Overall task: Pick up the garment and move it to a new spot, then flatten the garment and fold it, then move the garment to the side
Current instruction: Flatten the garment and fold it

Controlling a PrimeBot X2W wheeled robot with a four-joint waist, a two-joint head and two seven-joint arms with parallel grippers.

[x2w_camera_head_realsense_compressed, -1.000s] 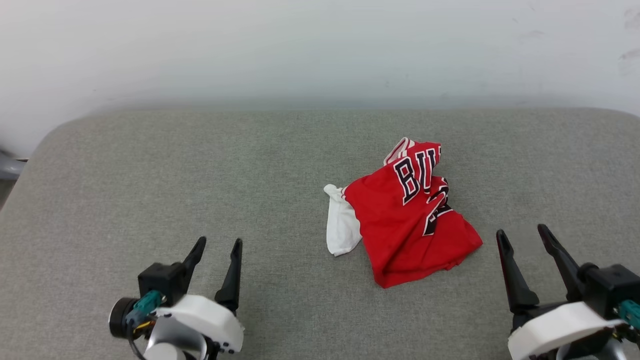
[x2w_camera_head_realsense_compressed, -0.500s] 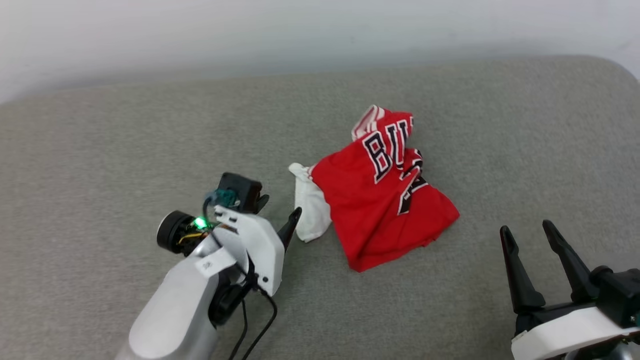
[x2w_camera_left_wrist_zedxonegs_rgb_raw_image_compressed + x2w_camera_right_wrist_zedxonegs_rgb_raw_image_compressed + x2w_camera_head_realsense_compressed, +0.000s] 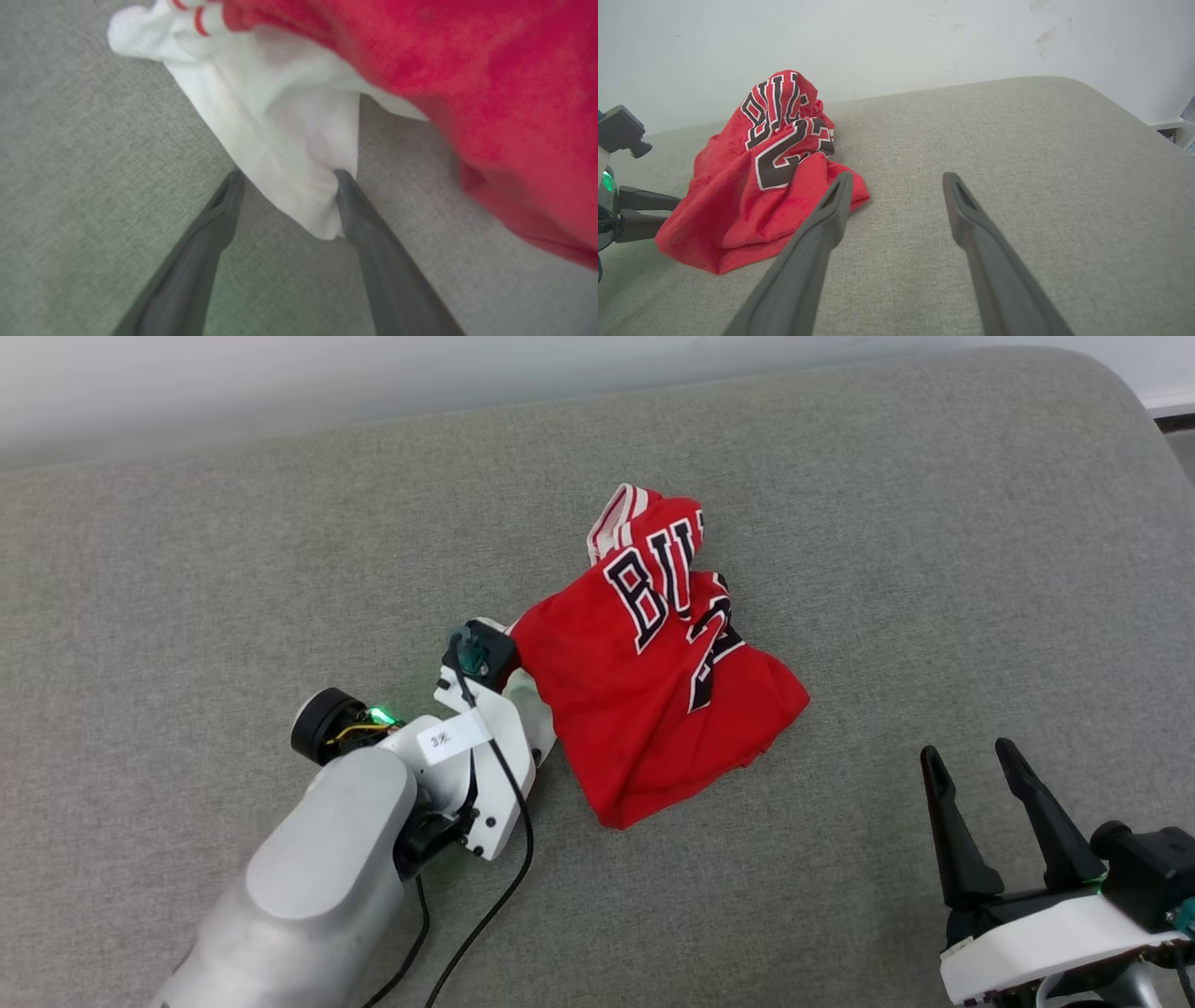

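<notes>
Red garment (image 3: 653, 700) lies bunched up near the middle of the grey cushion (image 3: 233, 523); the left gripper (image 3: 289, 173) has its fingers apart with the white sleeve (image 3: 280, 135) between them, not pinched yet; it should push in deeper, then squeeze, so plenty of cloth is caught and won't slip; the right gripper (image 3: 966, 749) waits near and right, fingers apart, empty; the heap's long way runs far to near, striped trim (image 3: 616, 523) at the far end, sleeve sticking out left.

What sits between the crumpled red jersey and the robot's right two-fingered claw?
Nothing: in the head view, the grey fabric surface lies bare between the right gripper and the crumpled red jersey with black lettering.
</notes>
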